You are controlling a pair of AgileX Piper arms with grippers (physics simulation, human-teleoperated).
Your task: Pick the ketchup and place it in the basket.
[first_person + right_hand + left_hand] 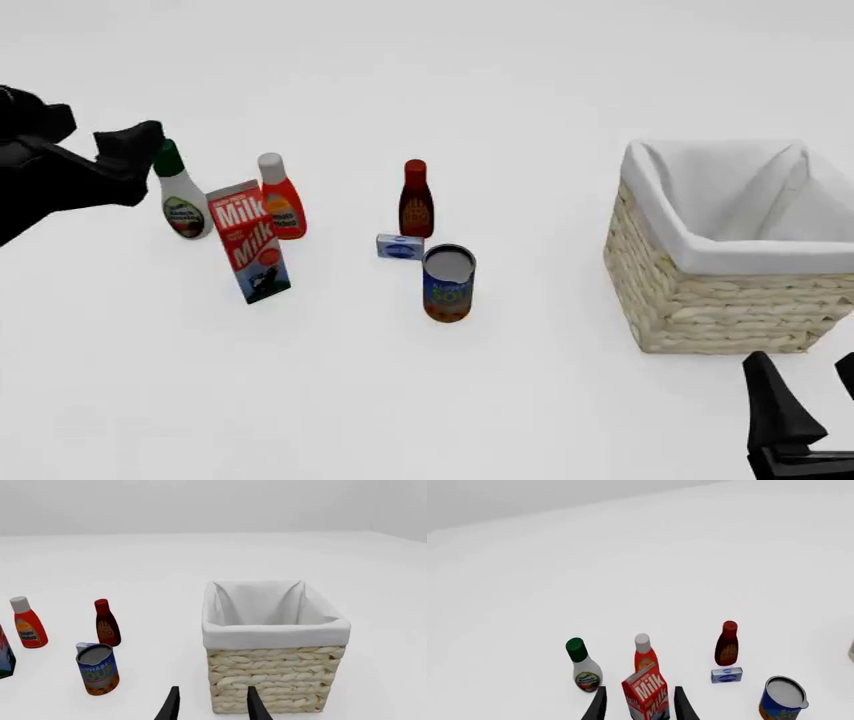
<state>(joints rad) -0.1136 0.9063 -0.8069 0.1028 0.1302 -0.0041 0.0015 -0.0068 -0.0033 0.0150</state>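
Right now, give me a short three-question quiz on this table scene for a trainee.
1. True or false: the ketchup already lies inside the basket.
2. Which item stands directly in front of the ketchup in the front view? A) soup can B) milk carton C) small blue-and-white box
3. Fill in: the left gripper has its fingers on either side of the ____ in the left wrist view.

Key:
1. False; it stands on the table, beside the green-capped white bottle.
2. B, the milk carton; the soup can and the box sit near the dark brown-red bottle.
3. Milk carton.
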